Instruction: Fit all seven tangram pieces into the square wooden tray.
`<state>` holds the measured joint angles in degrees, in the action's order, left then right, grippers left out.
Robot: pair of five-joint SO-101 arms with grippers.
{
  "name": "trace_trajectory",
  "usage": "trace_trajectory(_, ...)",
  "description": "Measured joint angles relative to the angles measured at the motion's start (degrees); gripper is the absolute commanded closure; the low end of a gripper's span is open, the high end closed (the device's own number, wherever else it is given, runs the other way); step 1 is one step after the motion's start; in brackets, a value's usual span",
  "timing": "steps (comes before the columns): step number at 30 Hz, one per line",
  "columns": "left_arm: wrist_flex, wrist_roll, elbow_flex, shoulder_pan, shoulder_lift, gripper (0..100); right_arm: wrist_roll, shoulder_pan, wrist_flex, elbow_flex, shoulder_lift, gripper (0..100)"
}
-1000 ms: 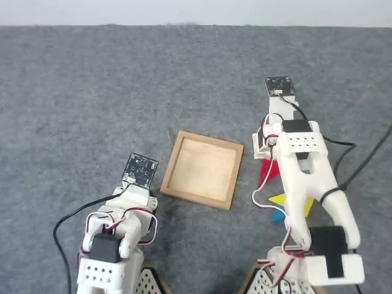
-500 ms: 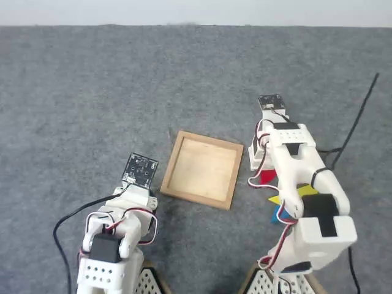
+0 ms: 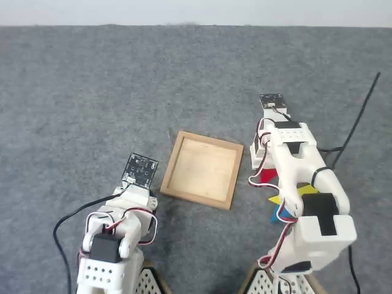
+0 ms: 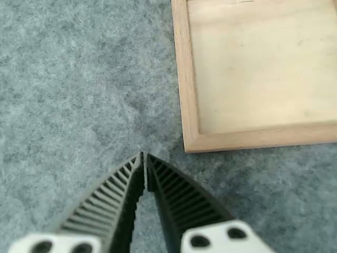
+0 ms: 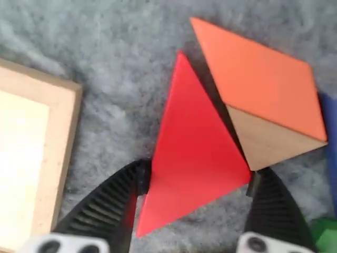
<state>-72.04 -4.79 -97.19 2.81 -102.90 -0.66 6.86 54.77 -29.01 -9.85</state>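
Beside the tray (image 5: 59,158), right tool (image 5: 197,178) straddles red triangle (image 5: 189,150).

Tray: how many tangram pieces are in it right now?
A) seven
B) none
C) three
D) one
B: the tray shows only bare wood inside its rim, while the red triangle and the orange piece lie outside it.
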Motion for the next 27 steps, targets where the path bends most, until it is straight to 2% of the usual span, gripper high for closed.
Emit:
trace_trajectory(13, 0.0, 0.0, 0.0, 0.0, 0.0, 99, 0.0, 0.2, 2.0, -7.7, 16.4, 76.3)
trace_trajectory(15, 0.0, 0.0, 0.0, 0.0, 0.0, 99, 0.0, 0.4, 2.0, -8.0, 17.8, 73.1)
trace_trajectory(19, 0.0, 0.0, 0.0, 0.0, 0.0, 99, 0.0, 0.4, 0.4, -8.1, 17.9, 64.4)
trace_trajectory(27, 0.0, 0.0, 0.0, 0.0, 0.0, 99, -2.3, 1.8, -0.3, -4.4, 6.2, 68.8)
